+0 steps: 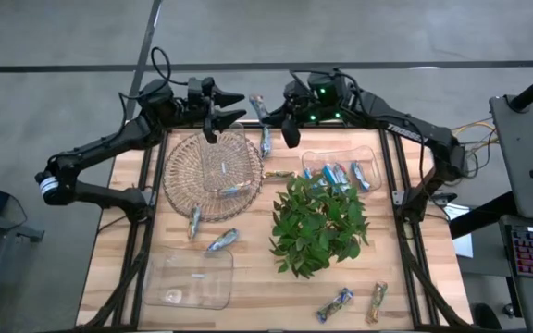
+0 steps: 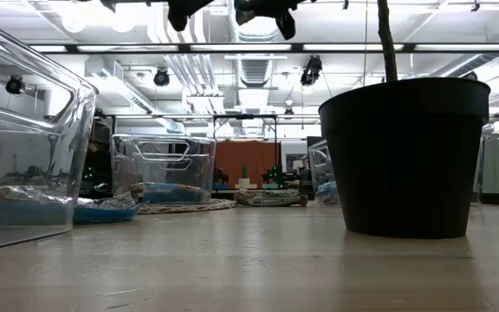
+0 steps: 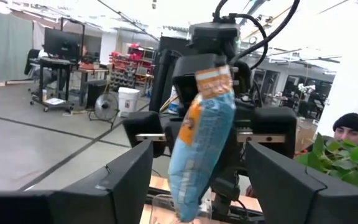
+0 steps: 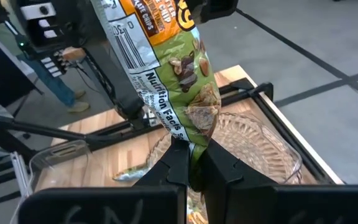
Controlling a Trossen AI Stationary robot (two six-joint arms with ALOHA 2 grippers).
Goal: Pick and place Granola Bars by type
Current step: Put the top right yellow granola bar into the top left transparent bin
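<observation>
Granola bar point(image 4: 173, 68) is hanging clamped in our right gripper point(image 4: 191, 174); left gripper point(image 3: 194, 180) fingers apart, we are lining them up around it.

Bright overhead ceiling lights point(image 2: 161, 78), soft shadows; wrist views perhaps slightly blurred close up

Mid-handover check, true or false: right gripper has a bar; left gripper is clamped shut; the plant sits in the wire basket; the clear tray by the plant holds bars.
1. The right gripper is shut on a granola bar. True.
2. The left gripper is clamped shut. False: its jaws stand open either side of that bar.
3. The plant sits in the wire basket. False: it stands on the table, beside the basket.
4. The clear tray by the plant holds several bars. True.
</observation>
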